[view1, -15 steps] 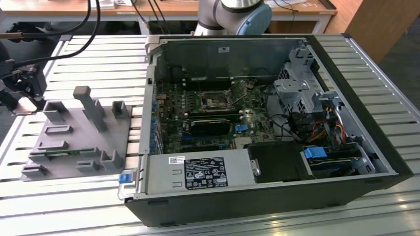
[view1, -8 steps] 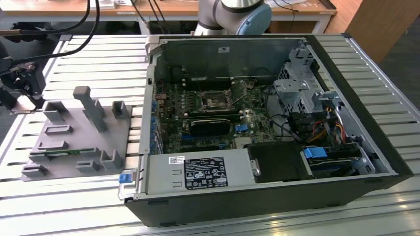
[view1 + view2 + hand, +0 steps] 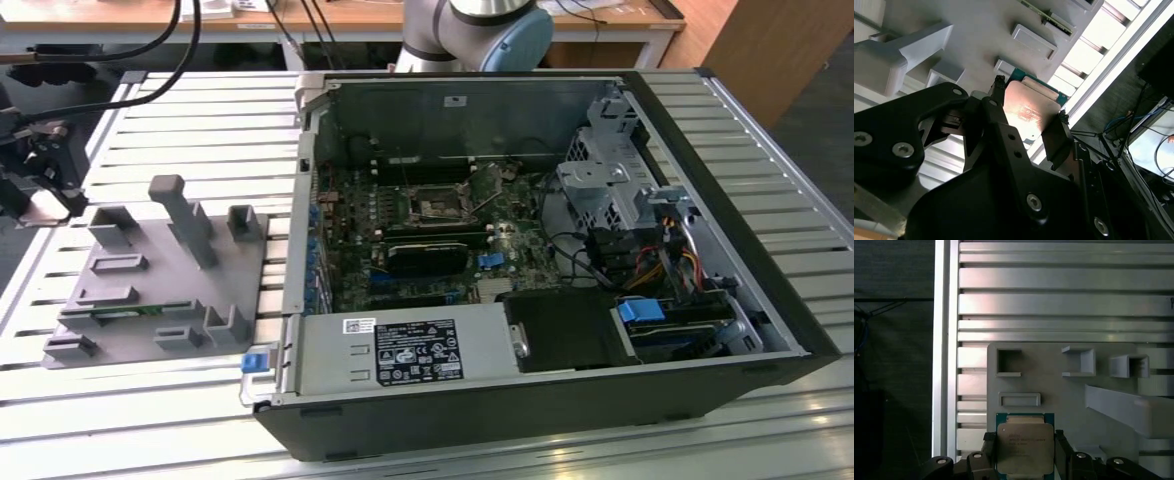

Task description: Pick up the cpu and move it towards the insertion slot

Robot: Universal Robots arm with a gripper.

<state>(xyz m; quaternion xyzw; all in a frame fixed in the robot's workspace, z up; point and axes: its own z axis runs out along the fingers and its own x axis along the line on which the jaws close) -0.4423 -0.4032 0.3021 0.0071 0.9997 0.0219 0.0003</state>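
Observation:
My gripper (image 3: 1025, 442) is shut on the cpu (image 3: 1025, 447), a flat square chip with a silvery top and a thin green rim. In the second wrist view the cpu (image 3: 1030, 111) sits between the two dark fingers (image 3: 995, 92), held above the grey fixture (image 3: 979, 30). In the exterior view the gripper (image 3: 44, 200) hangs at the far left, beside the fixture (image 3: 147, 290) and over the slatted table's edge. The insertion slot (image 3: 437, 207), a square socket with a metal frame, lies on the motherboard inside the open computer case, far to the exterior view's right of the gripper.
The open black case (image 3: 747, 300) takes up the middle and right, with a power supply (image 3: 400, 350), a long black block (image 3: 427, 255) and a drive cage (image 3: 607, 190) inside. The fixture carries upright posts (image 3: 180, 215) and a narrow green board (image 3: 134, 308). The arm's base (image 3: 474, 30) stands behind the case.

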